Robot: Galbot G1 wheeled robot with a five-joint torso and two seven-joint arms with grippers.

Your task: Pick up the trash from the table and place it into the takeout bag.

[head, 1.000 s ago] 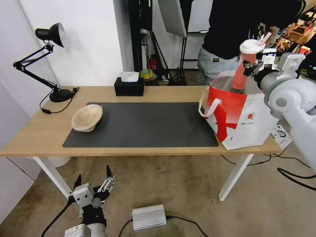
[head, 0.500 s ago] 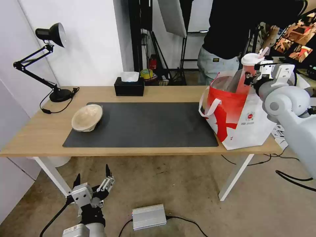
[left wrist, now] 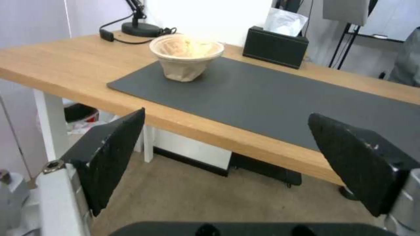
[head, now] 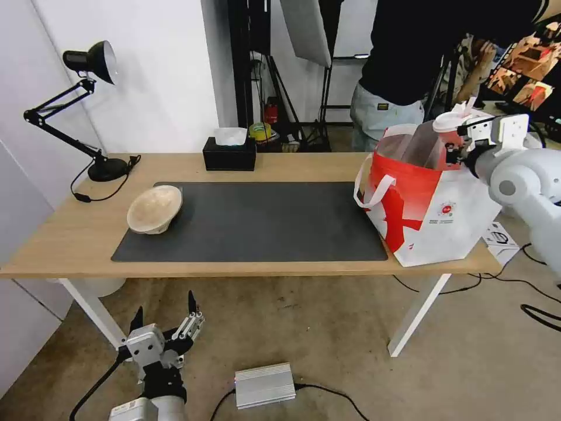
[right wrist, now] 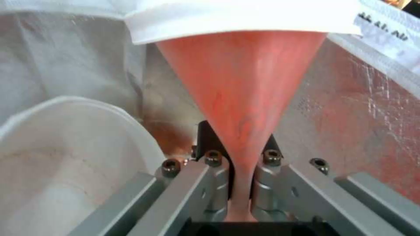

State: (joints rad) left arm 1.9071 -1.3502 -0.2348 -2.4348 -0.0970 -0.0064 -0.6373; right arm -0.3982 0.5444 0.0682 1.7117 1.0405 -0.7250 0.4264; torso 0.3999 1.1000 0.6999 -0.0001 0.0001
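Observation:
My right gripper is shut on the red paper cup with a white lid, holding it mostly inside the takeout bag at the table's right end. In the right wrist view the fingers pinch the cup above the silvery lining, beside a large white bowl lying in the bag. A beige pulp bowl sits on the left edge of the dark mat. My left gripper is open in front of the table's front left edge, facing the bowl.
A black tissue box stands at the table's far edge, and a black desk lamp at the back left. A person stands behind the bag. A silver box and cables lie on the floor.
My right gripper has come down with the cup, from partly inside the bag to mostly inside it. The left arm has stayed where it was.

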